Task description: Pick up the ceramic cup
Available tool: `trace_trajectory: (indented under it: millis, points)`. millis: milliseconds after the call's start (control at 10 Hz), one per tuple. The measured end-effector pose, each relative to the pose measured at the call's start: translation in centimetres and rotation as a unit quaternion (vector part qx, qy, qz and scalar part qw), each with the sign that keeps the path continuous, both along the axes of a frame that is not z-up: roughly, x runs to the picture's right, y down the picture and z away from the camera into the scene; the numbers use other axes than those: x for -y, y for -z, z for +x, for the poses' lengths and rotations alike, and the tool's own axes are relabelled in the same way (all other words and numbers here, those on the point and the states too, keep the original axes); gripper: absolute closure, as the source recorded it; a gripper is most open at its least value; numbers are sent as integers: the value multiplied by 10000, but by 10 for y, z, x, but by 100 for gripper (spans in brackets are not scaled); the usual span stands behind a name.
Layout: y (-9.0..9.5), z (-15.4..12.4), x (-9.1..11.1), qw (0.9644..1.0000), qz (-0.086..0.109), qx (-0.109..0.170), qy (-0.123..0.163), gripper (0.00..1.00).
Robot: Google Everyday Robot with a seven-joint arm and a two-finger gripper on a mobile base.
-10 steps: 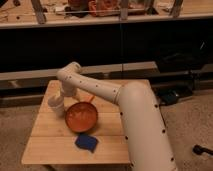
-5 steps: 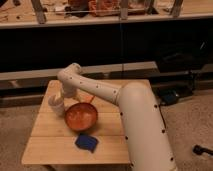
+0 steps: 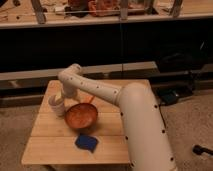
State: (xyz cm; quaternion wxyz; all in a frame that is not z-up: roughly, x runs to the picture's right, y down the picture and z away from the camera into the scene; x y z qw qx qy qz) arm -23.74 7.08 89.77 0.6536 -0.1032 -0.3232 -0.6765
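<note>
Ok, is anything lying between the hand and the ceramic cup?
No, nothing shows there in the camera view: the hand is right at the ceramic cup, just left of the orange pan.

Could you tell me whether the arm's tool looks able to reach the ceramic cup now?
Probably yes: the tool is right at the ceramic cup on the table, and the orange pan lies beside the cup, not between them.

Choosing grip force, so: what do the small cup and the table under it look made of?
The cup looks ceramic: off-white, plain, matte, though plastic isn't excluded. The table looks like light wood, with visible board seams. The hand is down at the cup, beside the orange pan.
</note>
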Motion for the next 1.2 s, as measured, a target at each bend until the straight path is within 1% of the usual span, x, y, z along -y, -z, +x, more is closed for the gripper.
trace_trajectory:
  millis: [1200]
  points:
    - [1, 0, -3, 10000, -23, 40, 44, 20]
